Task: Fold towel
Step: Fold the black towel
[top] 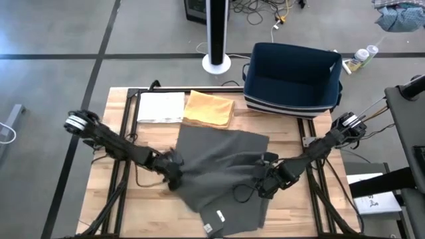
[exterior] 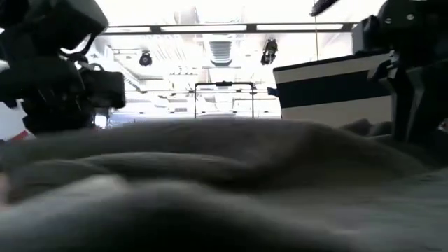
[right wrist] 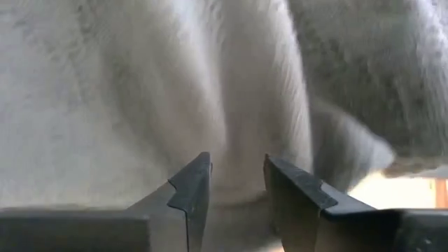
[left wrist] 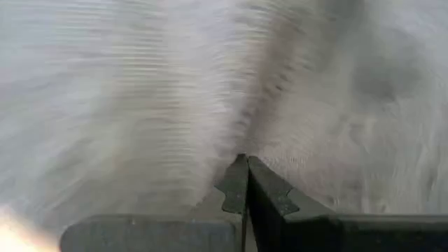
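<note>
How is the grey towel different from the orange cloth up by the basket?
The grey towel is larger, spread rumpled and askew across the table's middle; the orange cloth is smaller, folded flat near the far edge. Both tools, left tool and right tool, are at the grey towel; nothing touches the orange cloth. Both lie on the wooden table.

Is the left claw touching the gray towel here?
Touching. In the left wrist view the left claw is shut with the gray towel bunched right at its tips; the high view shows it at the towel's left edge.
</note>
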Available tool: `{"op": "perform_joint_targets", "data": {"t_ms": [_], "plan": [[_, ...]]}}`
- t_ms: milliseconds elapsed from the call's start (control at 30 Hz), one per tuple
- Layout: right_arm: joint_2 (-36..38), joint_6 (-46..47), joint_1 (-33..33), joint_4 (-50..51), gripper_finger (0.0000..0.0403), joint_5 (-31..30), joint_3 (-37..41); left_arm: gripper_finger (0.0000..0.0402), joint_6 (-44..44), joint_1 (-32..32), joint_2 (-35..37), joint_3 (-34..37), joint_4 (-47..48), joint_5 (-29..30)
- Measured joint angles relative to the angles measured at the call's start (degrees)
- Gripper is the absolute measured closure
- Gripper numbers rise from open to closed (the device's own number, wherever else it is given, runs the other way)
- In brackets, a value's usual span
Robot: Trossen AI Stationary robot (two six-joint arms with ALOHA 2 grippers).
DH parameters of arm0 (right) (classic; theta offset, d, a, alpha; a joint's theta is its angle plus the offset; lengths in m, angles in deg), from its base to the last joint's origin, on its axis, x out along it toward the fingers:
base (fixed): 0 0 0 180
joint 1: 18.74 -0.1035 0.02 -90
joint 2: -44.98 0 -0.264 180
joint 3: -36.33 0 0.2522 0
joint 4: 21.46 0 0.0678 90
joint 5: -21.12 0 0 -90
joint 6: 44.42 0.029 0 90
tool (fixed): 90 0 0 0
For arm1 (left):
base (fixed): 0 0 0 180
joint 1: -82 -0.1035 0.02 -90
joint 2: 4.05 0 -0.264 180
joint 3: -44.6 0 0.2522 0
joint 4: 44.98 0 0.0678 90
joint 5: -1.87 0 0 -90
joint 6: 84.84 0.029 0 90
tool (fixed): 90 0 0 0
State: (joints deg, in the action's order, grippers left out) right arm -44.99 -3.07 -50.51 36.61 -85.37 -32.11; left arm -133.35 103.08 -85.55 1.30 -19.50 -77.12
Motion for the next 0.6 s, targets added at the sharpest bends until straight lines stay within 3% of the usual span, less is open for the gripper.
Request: {"op": "perform_joint_targets", "data": {"t_ms": [100,233,367,500,600], "plan": [[0.5,-2.6,1.5,-2.9,0.0264,-0.2,-0.3,0.0401,-0.3,-2.1,8.7,0.9,7.4,7.8],[0.7,-8.0,3.6,-2.9,0.0257,-2.9,-3.5,0.0401,5.6,-3.3,19.5,2.7,4.4,8.5],[0.7,-9.1,6.0,0.2,0.0254,-4.6,-5.1,0.0401,8.6,-3.1,26.8,4.1,0.2,1.3],[0.8,0.6,8.0,7.5,0.0255,-4.0,-5.3,0.0401,6.4,-1.5,29.8,5.6,1.0,-7.4],[2.6,8.6,8.5,10.7,0.0254,-1.3,-4.8,0.0401,-0.5,-0.1,30.3,6.8,1.6,-13.2]]}}
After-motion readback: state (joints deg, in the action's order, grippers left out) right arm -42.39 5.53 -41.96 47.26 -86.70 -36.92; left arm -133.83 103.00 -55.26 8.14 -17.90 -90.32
